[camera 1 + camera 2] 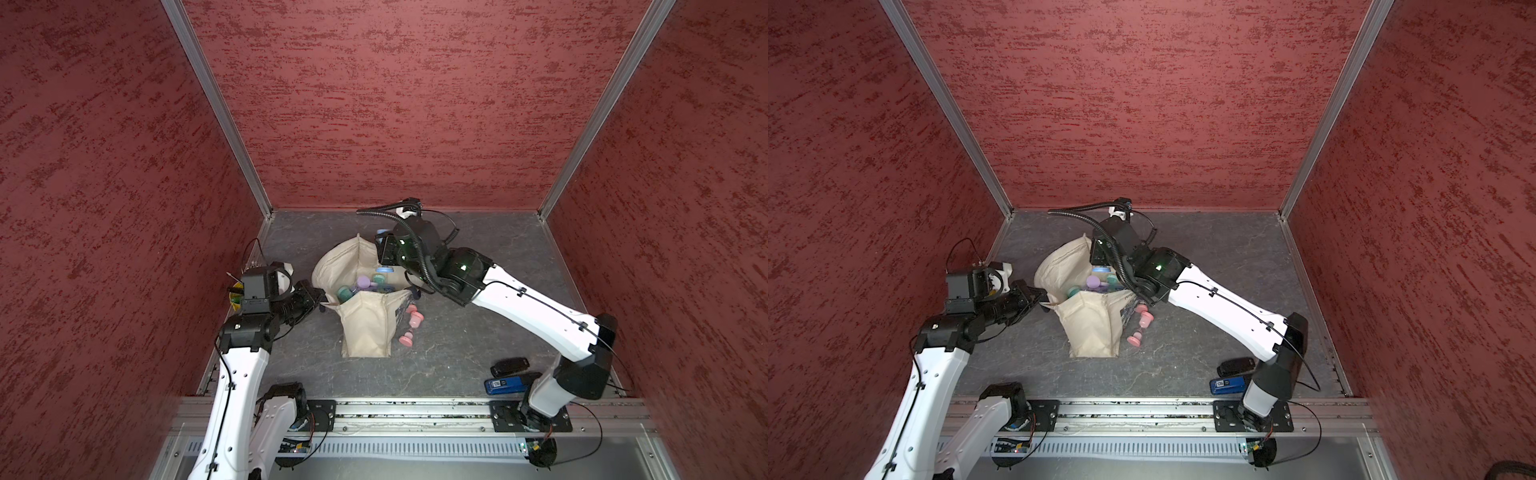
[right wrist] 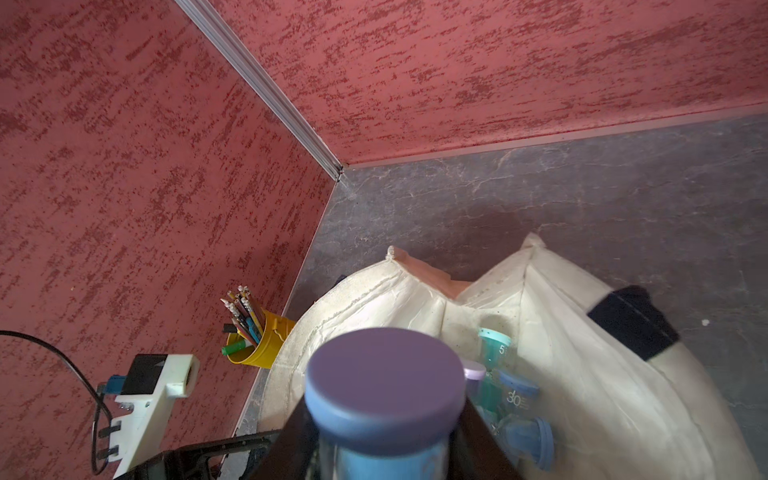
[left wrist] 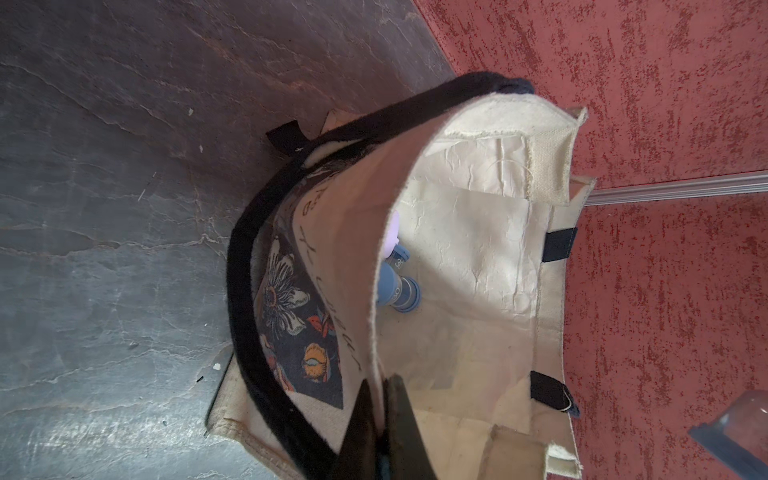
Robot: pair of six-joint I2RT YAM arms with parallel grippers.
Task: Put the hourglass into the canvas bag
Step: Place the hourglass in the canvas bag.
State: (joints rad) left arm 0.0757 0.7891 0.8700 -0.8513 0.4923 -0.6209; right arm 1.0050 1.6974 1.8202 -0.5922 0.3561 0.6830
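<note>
Top views both show us the cream canvas bag (image 1: 365, 332) standing open on the slate-veined table (image 1: 457, 357). Pink hourglasses (image 1: 415, 320) lie just beside its right side, with bare surface beyond them. The right gripper (image 1: 385, 251) hangs over the bag's far rim.

Left wrist adds what we cannot see from above: the left gripper (image 3: 380, 388) pinches the woven rim, near the fuzzy navy strap (image 3: 249, 270).

Right wrist shows us jaws clamped on the blue-capped hourglass (image 2: 384, 386) above the bag's mouth. Round-capped timers (image 2: 515, 395) lie inside, and a yellow pencil cup (image 2: 259, 345) stands against the wall.
</note>
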